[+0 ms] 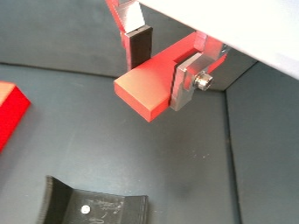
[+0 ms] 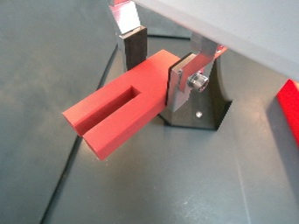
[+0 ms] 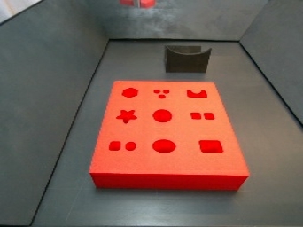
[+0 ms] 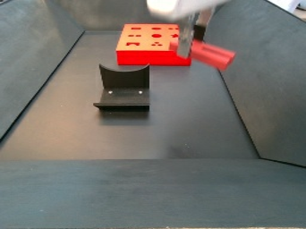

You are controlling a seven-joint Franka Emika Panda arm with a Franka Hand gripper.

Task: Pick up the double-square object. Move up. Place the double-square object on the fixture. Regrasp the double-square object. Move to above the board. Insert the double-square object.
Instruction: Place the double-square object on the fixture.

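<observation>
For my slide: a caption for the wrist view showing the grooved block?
Gripper holds the red block up off to one side of the dark fixture.

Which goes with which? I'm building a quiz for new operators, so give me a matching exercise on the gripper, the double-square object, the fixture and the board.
Things:
1. gripper
2. double-square object
3. fixture
4. board

States:
A. lies flat on the floor, cut-out holes facing up
B. stands on the floor with nothing in it
C. held off the floor, sticking out sideways
D. shut, up in the air above the floor

Pairs: 1-D, 2-C, 3-B, 4-A
</observation>
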